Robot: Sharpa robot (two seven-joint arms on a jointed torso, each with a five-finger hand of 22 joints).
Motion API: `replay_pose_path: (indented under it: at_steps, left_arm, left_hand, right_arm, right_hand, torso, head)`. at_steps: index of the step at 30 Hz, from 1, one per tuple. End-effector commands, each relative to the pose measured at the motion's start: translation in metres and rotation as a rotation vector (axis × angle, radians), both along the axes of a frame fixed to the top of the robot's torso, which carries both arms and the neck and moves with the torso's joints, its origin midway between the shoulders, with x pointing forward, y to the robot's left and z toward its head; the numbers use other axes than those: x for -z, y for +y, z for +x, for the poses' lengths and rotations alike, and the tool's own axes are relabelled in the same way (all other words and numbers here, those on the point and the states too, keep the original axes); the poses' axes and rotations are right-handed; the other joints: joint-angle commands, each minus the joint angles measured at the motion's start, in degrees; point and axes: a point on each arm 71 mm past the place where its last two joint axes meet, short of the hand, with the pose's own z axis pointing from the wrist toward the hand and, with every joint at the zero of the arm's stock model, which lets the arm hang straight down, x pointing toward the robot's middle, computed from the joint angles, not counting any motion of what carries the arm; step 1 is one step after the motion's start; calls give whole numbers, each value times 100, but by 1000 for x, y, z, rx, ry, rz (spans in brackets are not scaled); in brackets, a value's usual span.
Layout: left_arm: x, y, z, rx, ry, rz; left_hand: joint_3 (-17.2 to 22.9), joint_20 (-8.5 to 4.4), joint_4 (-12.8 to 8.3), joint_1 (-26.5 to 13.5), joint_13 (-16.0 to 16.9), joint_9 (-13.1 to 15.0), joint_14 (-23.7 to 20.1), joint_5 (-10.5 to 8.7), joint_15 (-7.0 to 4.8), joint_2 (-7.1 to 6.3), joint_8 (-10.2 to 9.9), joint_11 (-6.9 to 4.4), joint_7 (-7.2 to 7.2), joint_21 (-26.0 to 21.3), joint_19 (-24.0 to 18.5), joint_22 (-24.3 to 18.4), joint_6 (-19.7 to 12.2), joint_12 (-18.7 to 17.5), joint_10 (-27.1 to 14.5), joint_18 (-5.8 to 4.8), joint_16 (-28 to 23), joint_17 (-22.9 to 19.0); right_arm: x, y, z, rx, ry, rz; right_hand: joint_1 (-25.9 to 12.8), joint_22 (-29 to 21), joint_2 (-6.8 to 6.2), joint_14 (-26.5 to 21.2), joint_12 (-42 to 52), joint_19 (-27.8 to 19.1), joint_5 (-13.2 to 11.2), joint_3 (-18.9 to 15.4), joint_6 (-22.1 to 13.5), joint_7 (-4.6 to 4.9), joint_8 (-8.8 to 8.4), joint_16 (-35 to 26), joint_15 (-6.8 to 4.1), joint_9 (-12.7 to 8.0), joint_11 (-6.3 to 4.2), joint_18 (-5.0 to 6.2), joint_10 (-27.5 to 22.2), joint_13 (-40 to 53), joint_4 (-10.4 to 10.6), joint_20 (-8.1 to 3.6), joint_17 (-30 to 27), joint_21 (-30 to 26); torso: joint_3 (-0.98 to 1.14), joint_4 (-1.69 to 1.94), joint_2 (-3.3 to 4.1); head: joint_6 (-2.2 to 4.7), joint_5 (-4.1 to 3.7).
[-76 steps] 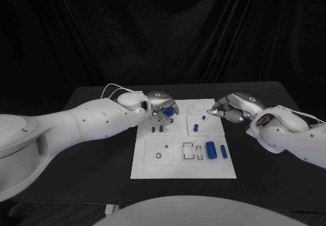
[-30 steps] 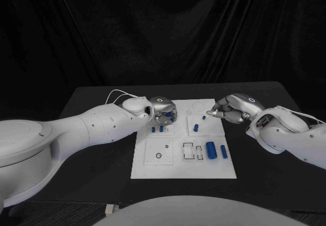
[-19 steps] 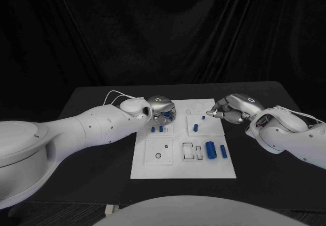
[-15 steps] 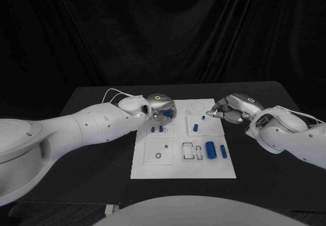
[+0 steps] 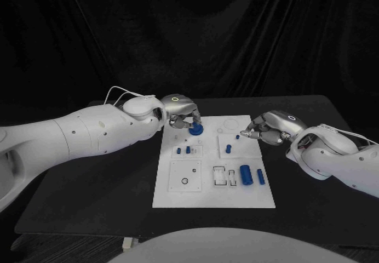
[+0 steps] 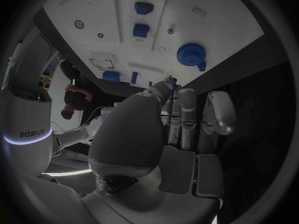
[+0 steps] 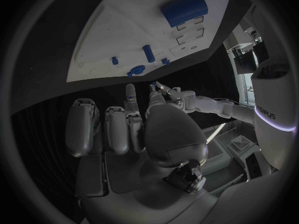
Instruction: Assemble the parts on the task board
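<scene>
The white task board (image 5: 175, 194) lies mid-table. A round blue part (image 5: 195, 130) sits in its far left section, also seen as a toothed disc (image 6: 191, 55). My left hand (image 5: 180, 111) hovers just behind that part, fingers pinching a small blue part; its fingertips (image 6: 172, 83) stand clear of the disc. My right hand (image 5: 267, 127) sits at the board's far right edge with its fingers (image 7: 116, 127) curled in and nothing visible in them. Two small blue parts (image 5: 183, 149) and a blue peg (image 5: 227, 147) stand mid-board.
A thick blue cylinder (image 5: 246, 175) and a slim blue part (image 5: 260, 176) lie on the board's near right, beside two open rectangular slots (image 5: 223, 175). A square panel with a ring hole (image 5: 185, 179) is near left. Black table (image 5: 95, 192) surrounds the board.
My left hand has lifted back and leftwards from the board, leaving the round blue part uncovered. The right hand has stayed put.
</scene>
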Motion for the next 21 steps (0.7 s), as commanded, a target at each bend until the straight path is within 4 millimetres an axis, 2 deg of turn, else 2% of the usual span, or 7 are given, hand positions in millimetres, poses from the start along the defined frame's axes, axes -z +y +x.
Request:
replay_pose_path:
  at_steps: [1,5,13,21]
  left_arm:
    - [3,1,-1,6,52,37]
    - [10,7,-2,-2,79,52]
    - [25,12,-6,-23,95,52]
    - [35,16,-7,-43,96,48]
  left_hand:
    - [-6,-1,39,-43,-3,-9,-50,-74,1,-33,-24,4,-2,-46,-46,837,-32,-25,-34,9,-11,-6]
    - [-21,2,55,-65,-1,-11,-39,-97,3,-49,-19,12,7,-9,-29,849,-23,-37,-40,0,26,45]
    - [-23,5,58,-64,14,-9,-7,-66,3,-51,-2,11,12,30,-8,863,7,-27,-2,-8,87,115]
    - [-27,7,64,-71,23,-6,-30,-33,4,-53,10,20,24,15,-16,859,30,-24,16,-5,73,76]
  right_arm:
    - [2,-1,0,17,17,-7]
    - [3,1,1,15,20,-8]
    - [3,2,1,12,21,-9]
    - [4,2,1,11,22,-8]
  right_hand:
    - [58,1019,14,242,-9,99,19,-23,41,9,15,-37,26,9,-31,89,611,1491,-5,26,-7,-17]
    - [59,1020,14,240,-9,99,19,-24,44,8,15,-40,25,10,-32,89,611,1491,-6,26,-15,-16]
    - [60,1018,16,241,-9,97,18,-24,45,8,14,-38,25,10,-32,90,611,1491,-6,26,-10,-22]
    - [60,1018,16,241,-9,97,18,-24,45,8,14,-38,25,10,-32,90,611,1491,-6,26,-10,-22]
  torso:
    - [0,-4,5]
    - [2,1,-4]
    - [-6,-2,19]
    - [-2,3,10]
  head:
    - [1,18]
    - [1,23]
    - [1,34]
    - [1,26]
